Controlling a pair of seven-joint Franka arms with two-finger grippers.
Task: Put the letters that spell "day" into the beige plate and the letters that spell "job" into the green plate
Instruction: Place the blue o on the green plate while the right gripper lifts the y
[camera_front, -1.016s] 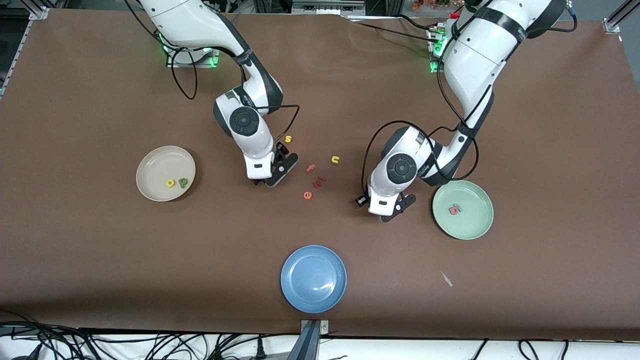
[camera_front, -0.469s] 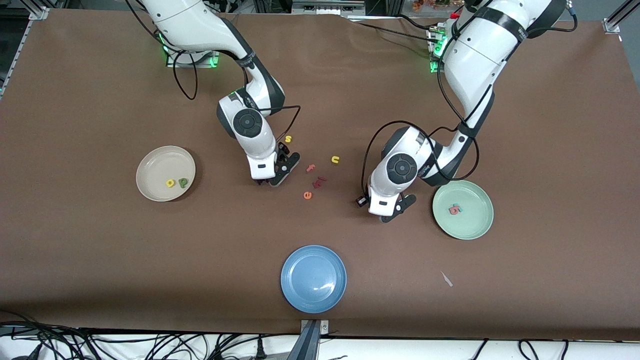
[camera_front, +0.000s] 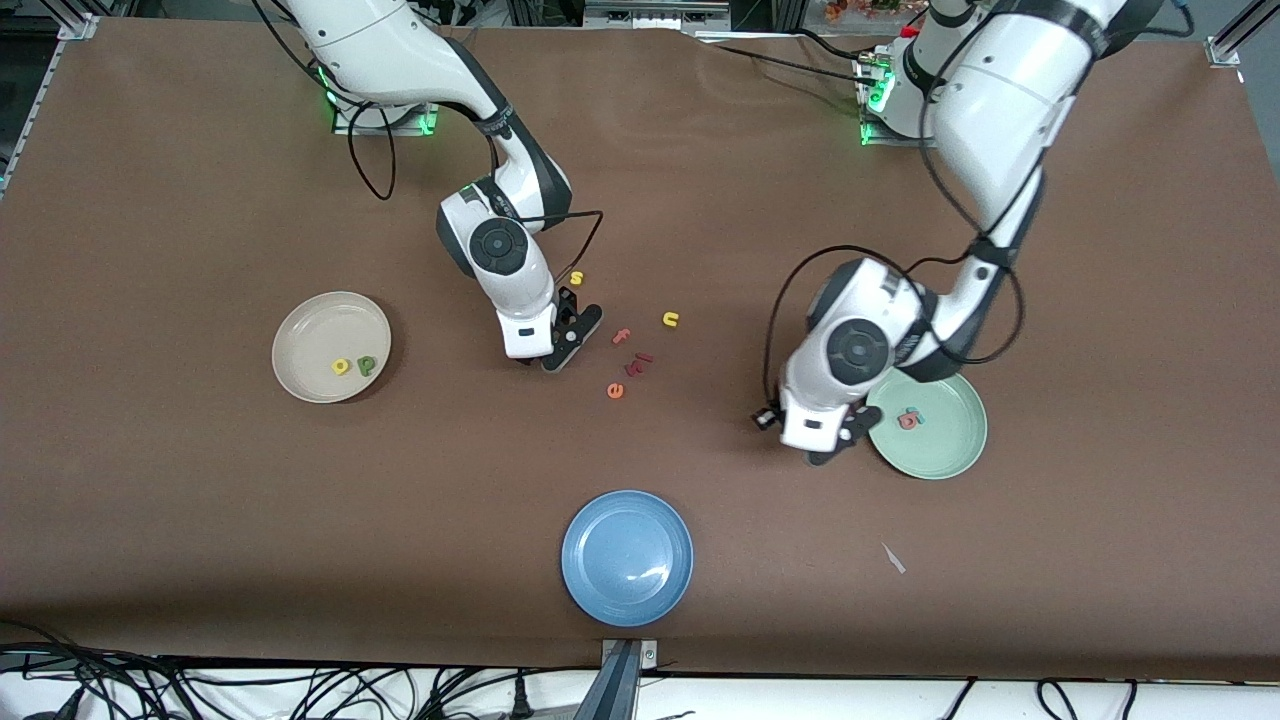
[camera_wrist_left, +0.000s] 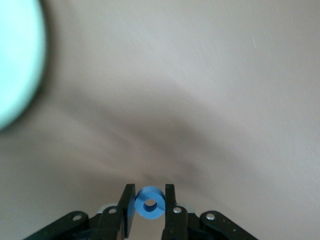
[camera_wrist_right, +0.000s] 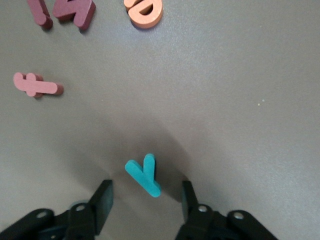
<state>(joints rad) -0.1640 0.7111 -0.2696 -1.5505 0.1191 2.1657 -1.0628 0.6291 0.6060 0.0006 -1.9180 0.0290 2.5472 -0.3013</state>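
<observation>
Blue o (camera_wrist_left: 150, 209) pinched in left hand (camera_wrist_left: 150, 207).

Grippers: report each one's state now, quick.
Left gripper: jaws shut on the blue o, beside the green plate.
Right gripper: jaws open around the teal y.

The right wrist view looks down on a matte brown table (camera_wrist_right: 240, 85). The right hand (camera_wrist_right: 145, 197) shows its 2 black fingers (camera_wrist_right: 102, 200) standing apart, with a small teal toy letter y (camera_wrist_right: 143, 174) lying flat on the table between them, touching neither. Well apart from it lie a pink toy letter f (camera_wrist_right: 36, 85), 2 dark maroon toy letters (camera_wrist_right: 65, 10) side by side, partly cut off at the picture's edge, and an orange rounded toy letter (camera_wrist_right: 144, 11) near them.
</observation>
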